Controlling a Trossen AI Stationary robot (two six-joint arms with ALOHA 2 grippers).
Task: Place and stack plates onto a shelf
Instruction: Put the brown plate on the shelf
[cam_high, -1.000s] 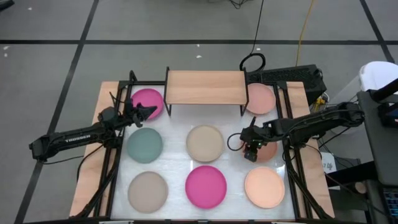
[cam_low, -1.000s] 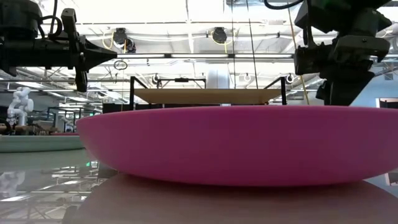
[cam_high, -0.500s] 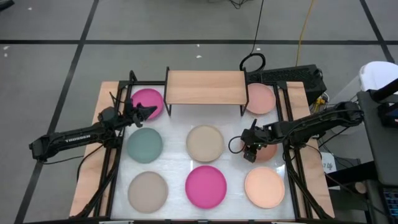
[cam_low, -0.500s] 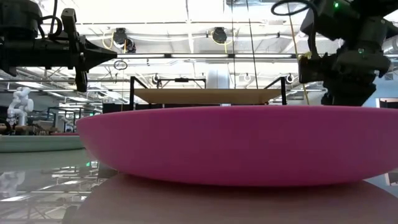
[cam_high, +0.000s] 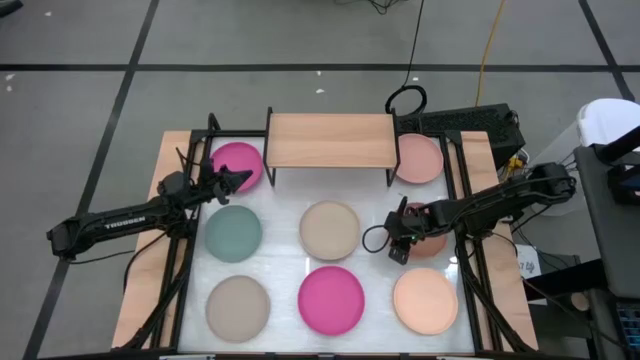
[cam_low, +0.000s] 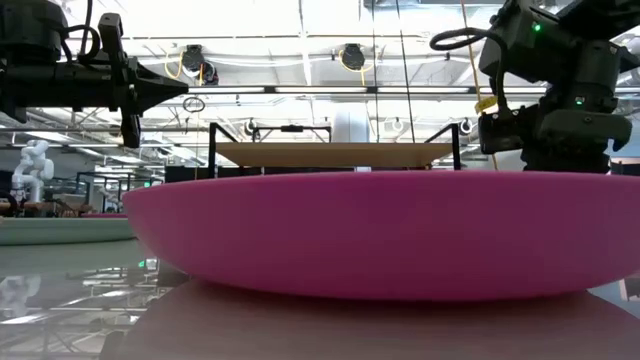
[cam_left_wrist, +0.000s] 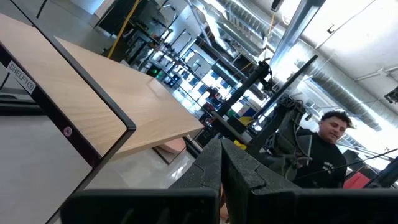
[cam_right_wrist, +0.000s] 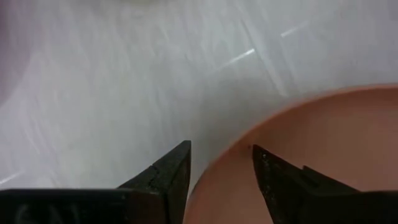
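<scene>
The right gripper (cam_right_wrist: 221, 163) is straddling the brown plate's (cam_right_wrist: 311, 155) rim with fingers (cam_right_wrist: 168, 171) spread, not yet gripping; the left gripper (cam_high: 240, 177) is hovering with fingers pressed together, empty.

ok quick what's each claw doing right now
left claw: closed, empty, above the magenta plate.
right claw: open, straddling the brown plate rim, not gripping yet.

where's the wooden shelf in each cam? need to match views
High view: shelf at the table's far edge, centre, nothing on top.
Low view: shelf mid-frame, behind the big magenta plate.
Left wrist view: shelf fills the left, above the shut left gripper.
Right wrist view: not in it.
Shared landmark: its black corner legs.
</scene>
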